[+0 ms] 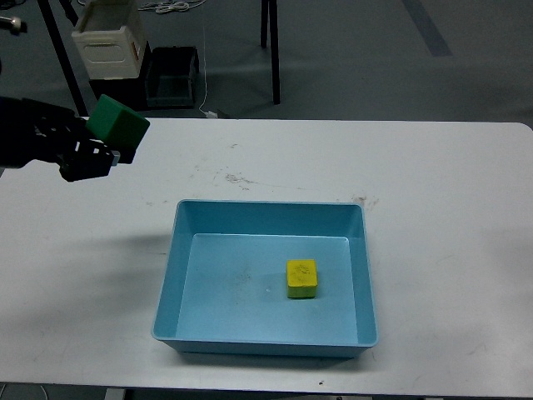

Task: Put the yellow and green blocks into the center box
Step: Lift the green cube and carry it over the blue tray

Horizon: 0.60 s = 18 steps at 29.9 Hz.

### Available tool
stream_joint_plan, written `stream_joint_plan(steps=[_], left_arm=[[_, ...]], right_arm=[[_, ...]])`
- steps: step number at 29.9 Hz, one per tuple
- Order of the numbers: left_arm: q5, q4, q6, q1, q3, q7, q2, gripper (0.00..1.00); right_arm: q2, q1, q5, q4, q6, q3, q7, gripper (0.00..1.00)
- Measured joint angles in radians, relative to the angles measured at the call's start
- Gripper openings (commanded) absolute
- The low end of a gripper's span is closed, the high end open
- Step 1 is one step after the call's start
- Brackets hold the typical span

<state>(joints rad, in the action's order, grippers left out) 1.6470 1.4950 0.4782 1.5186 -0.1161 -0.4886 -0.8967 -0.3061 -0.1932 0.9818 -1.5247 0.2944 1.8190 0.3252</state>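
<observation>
Look to the upper left and you will see your left gripper [107,150] raised above the white table [450,217], its dark fingers pinching the green block [118,123], which sits tilted at the tip of the black arm with one corner pointing toward the far edge of the table. The block is well apart from the light-blue tray [171,279] and off to its upper left, over bare tabletop, with a soft shadow lying on the table below and left of the tray. The tray itself sits near the middle of the table, closer to your side, its long walls running left to right. Inside it, the yellow block [302,278] rests flat on the bottom, right of centre and clear of all four walls, with a faint mark on its top face. Your right gripper does not appear in the head view, so its fingers cannot be judged. Beyond the far edge of the table, on the floor at upper left, you can make out a cream crate [108,42] and a dark bin [171,77] beside it, along with some black legs.
</observation>
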Motion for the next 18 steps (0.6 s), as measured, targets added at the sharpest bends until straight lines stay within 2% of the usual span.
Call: stream_joint_plan(steps=[10,18], left_arm=[[0.142,-0.008,0.011,0.025,-0.014,0.000,0.280,0.20],[0.186,-0.166,0.011,0.011,-0.150,0.000,0.486,0.21]], right_arm=[[0.002,0.007,0.000,-0.002,-0.005,-0.006,0.000,1.00],[0.003,0.019,0.000,-0.002,-0.006,-0.008,0.000,1.00]])
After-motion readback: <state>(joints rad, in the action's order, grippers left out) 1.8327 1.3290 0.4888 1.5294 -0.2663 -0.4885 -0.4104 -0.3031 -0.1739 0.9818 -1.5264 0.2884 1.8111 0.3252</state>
